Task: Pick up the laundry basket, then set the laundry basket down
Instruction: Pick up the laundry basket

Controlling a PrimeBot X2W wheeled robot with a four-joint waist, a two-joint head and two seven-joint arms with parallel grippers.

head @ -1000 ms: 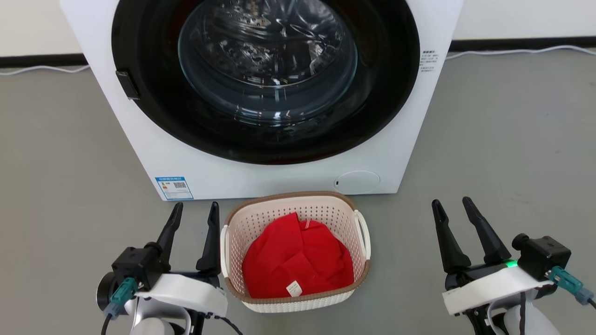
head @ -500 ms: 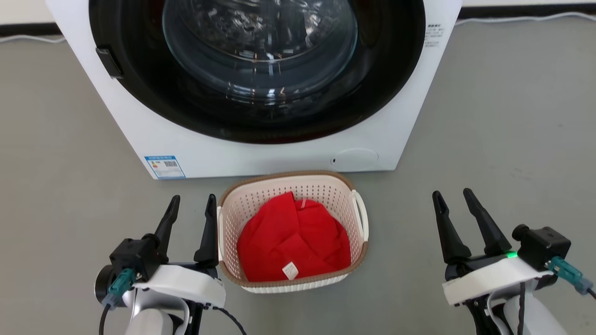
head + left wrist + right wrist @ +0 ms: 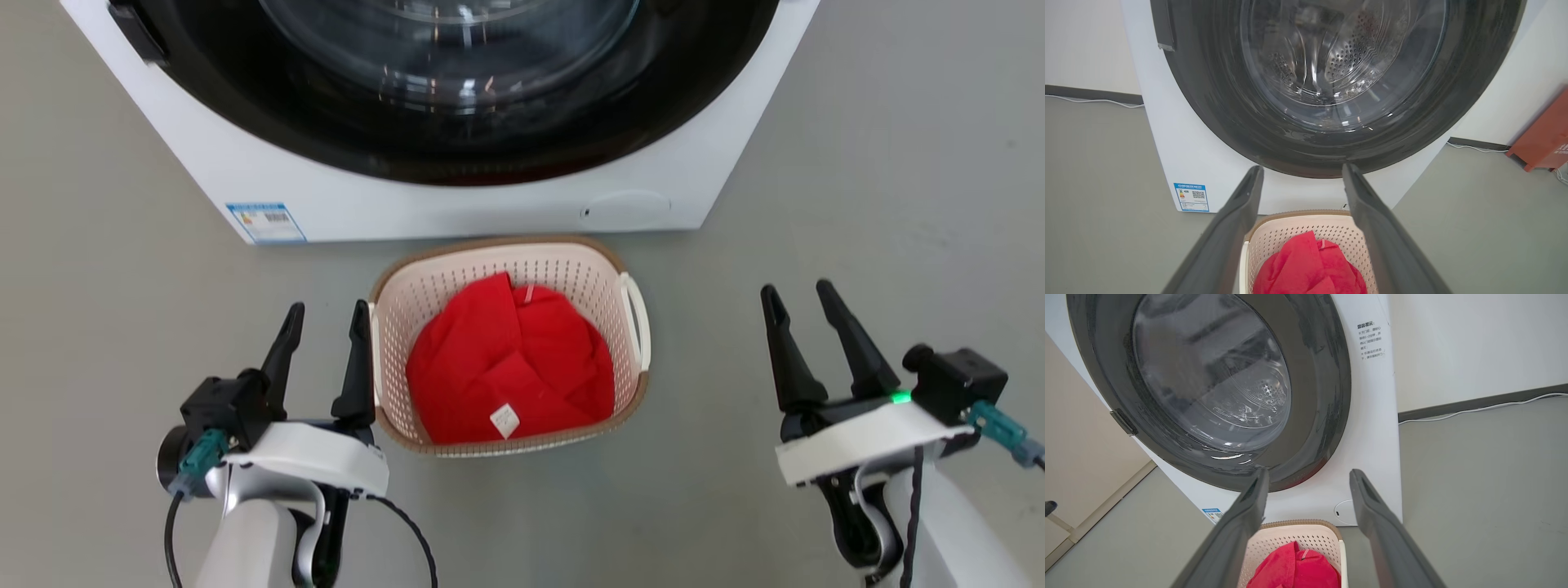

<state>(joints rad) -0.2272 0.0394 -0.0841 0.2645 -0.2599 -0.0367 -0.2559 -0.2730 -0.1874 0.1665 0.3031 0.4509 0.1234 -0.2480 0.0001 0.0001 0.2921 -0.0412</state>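
Lower middle of the head view: the laundry basket (image 3: 490,273), upright on the grey floor (image 3: 122,286), just in front of the white washer (image 3: 457,204) that spans the top of the frame. Cream perforated walls, brown woven-look rim, a white loop handle (image 3: 638,310) on the frame-right side. Inside, covering most of the bottom: a crumpled red garment (image 3: 510,367), with a small white tag (image 3: 504,420) on its near edge.

Lower left: the left tool (image 3: 327,309), released, dark fingers spread and gripping nothing, pointing up the frame. Inner finger just beside the basket's left wall; contact impossible to tell. Lower right: the right tool (image 3: 796,287), likewise released, fingers splayed over bare floor, well apart from the basket.

Bottom middle of the left wrist view, between the two spread fingers: the basket's far rim and the red cloth. Above them, the washer's round dark door, and through its glass (image 3: 1331,61) the shiny perforated drum. At the washer's lower left corner, a blue label (image 3: 1191,197). At the right edge, an orange-red object (image 3: 1545,143) against the wall.

Bottom of the right wrist view, between the fingers: one end of the basket with red cloth in it. Along the wall at the right, a pale cable (image 3: 1474,410).
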